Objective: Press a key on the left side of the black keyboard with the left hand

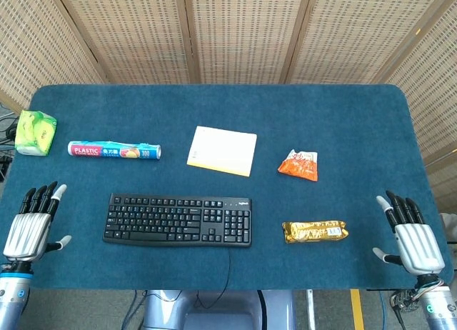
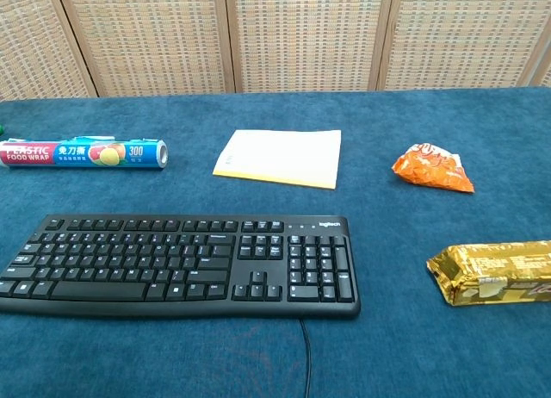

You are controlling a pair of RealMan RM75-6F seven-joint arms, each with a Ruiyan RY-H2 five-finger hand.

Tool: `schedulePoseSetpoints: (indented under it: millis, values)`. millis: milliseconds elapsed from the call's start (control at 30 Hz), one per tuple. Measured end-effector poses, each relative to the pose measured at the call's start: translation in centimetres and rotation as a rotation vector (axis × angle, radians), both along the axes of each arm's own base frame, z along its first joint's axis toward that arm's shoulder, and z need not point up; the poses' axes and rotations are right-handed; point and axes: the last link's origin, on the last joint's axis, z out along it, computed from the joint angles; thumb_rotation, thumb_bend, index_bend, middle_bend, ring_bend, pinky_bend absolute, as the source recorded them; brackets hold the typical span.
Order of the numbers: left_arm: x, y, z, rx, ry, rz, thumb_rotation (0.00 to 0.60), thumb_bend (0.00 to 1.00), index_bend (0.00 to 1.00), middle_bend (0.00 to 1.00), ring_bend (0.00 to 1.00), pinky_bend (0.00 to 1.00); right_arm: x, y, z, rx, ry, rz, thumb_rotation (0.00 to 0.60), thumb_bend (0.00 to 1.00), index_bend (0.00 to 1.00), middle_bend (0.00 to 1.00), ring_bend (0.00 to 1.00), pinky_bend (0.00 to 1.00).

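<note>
The black keyboard (image 1: 178, 219) (image 2: 181, 263) lies near the front edge of the blue table, its cable running off the front. My left hand (image 1: 33, 223) hovers at the table's front left corner, well to the left of the keyboard, fingers apart and holding nothing. At the front right corner, my right hand (image 1: 413, 234) is likewise spread and empty. Neither hand shows in the chest view.
A plastic wrap box (image 1: 114, 151) (image 2: 83, 154) lies behind the keyboard's left end, a green packet (image 1: 36, 131) further left. A white notepad (image 1: 222, 151) (image 2: 279, 158), an orange snack bag (image 1: 298, 165) (image 2: 433, 168) and a gold bar wrapper (image 1: 314, 231) (image 2: 491, 270) lie to the right.
</note>
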Motion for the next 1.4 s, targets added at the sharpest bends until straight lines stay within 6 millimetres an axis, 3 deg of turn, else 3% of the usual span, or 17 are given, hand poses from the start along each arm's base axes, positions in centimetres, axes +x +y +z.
schedulePoseSetpoints:
  millis: [533, 700, 767, 900, 1000, 1100, 1400]
  values:
    - [0.2, 0.1, -0.2, -0.006, -0.001, -0.001, 0.6, 0.11, 0.0, 0.0, 0.0, 0.0, -0.2, -0.1, -0.4, 0.018, 0.002, -0.008, 0.6, 0.05, 0.0, 0.0, 0.0, 0.0]
    - [0.2, 0.2, -0.3, -0.005, -0.003, 0.003, 0.6, 0.16, 0.0, 0.0, 0.01, 0.0, -0.2, -0.2, -0.2, 0.012, -0.002, -0.011, 0.6, 0.04, 0.0, 0.0, 0.0, 0.0]
    - [0.3, 0.3, -0.2, 0.003, -0.008, 0.006, 0.6, 0.2, 0.0, 0.09, 0.1, 0.06, -0.3, -0.2, -0.2, 0.01, -0.006, -0.013, 0.6, 0.05, 0.0, 0.0, 0.0, 0.0]
    - [0.9, 0.9, 0.0, 0.021, -0.024, 0.004, 0.6, 0.37, 0.0, 0.45, 0.42, 0.27, -0.4, -0.3, -0.1, 0.01, -0.009, -0.017, 0.6, 0.05, 0.0, 0.0, 0.0, 0.0]
    - [1.9, 1.7, 0.3, 0.026, -0.04, -0.01, 0.6, 0.5, 0.0, 0.58, 0.54, 0.33, -0.4, -0.3, -0.1, 0.01, -0.014, -0.018, 0.6, 0.05, 0.0, 0.0, 0.0, 0.0]
    - [3.0, 2.4, 0.6, 0.016, -0.053, -0.02, 0.6, 0.6, 0.0, 0.62, 0.59, 0.36, -0.4, -0.3, 0.0, 0.009, -0.02, -0.022, 0.6, 0.05, 0.0, 0.0, 0.0, 0.0]
    - [6.2, 4.2, 1.0, -0.165, -0.103, 0.04, 0.6, 0.71, 0.0, 0.63, 0.6, 0.37, -0.6, -0.4, 0.2, 0.011, -0.039, -0.027, 0.6, 0.05, 0.0, 0.0, 0.0, 0.0]
